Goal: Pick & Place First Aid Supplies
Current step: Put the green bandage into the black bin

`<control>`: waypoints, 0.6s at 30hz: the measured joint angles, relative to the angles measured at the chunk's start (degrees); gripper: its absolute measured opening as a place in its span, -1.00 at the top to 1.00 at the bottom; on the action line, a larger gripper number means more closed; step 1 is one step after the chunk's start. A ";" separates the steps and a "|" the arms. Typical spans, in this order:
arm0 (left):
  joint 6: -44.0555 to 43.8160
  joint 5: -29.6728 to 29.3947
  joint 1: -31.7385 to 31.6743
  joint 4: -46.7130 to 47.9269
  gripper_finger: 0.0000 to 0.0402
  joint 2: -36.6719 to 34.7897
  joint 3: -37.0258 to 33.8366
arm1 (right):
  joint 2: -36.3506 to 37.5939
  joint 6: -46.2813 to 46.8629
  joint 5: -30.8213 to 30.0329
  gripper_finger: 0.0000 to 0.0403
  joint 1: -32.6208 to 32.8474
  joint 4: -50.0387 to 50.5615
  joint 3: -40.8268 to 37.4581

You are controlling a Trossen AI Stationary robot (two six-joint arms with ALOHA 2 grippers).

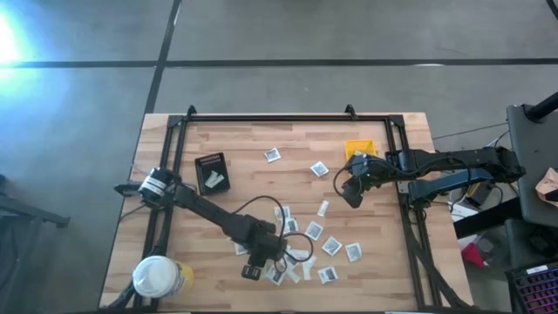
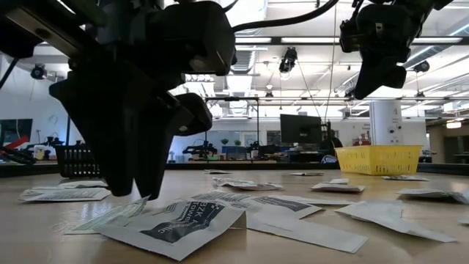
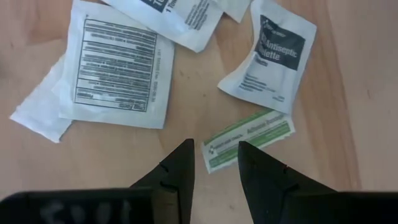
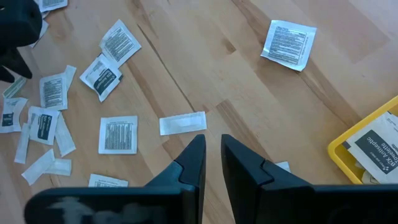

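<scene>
More than a dozen small flat white first aid packets [image 1: 314, 230] litter the wooden table's [image 1: 235, 153] five o'clock area as the left gripper [image 3: 216, 163], fingers narrowly parted and empty, should straddle the green-and-white strip [image 3: 249, 140] squarely; the right gripper [image 4: 213, 155], fingers narrow and empty, hovers beside the yellow plastic bin [image 1: 359, 149] at two o'clock.

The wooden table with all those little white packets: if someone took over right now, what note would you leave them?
Left gripper: low over the packet pile, open, a narrow green-and-white strip between its fingers, not gripped.
Right gripper: empty, raised beside the small yellow plastic bin.
Done: a few packets lie in the bin and in the black tray.
Left: most square white packets lie scattered on the wooden table.
</scene>
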State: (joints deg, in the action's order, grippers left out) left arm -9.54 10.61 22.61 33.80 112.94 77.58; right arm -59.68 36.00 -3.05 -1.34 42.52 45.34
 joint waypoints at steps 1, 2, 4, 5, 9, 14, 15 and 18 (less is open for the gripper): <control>0.00 0.00 0.00 -0.05 0.43 0.19 0.00 | 0.00 0.00 0.00 0.76 0.00 0.00 0.00; 0.00 0.02 0.00 -0.15 0.43 0.46 0.00 | 0.00 0.01 0.00 0.76 0.00 0.00 0.00; -0.04 -0.09 -0.06 -0.22 0.43 1.01 0.00 | 0.00 -0.01 0.00 0.76 0.00 0.00 0.00; -0.04 -0.04 -0.05 -0.48 0.43 1.32 0.02 | 0.00 0.01 0.00 0.76 0.00 0.00 0.00; -0.39 0.30 -0.07 -0.81 0.43 2.02 0.07 | 0.00 0.01 0.00 0.76 0.00 0.00 0.00; -2.13 0.40 -0.04 -1.48 0.43 2.06 -0.38 | 0.00 0.01 0.00 0.76 0.00 0.00 0.00; -2.59 0.40 -0.02 -2.11 0.43 2.06 -0.86 | 0.00 0.01 0.00 0.76 0.00 0.00 0.00; -3.88 0.99 -0.04 -4.07 0.50 2.06 -2.45 | 0.00 0.01 -0.02 0.76 0.00 0.00 0.00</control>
State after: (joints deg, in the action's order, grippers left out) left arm -13.42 11.61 22.57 29.73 115.00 75.13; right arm -59.68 36.01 -3.07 -1.34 42.53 45.34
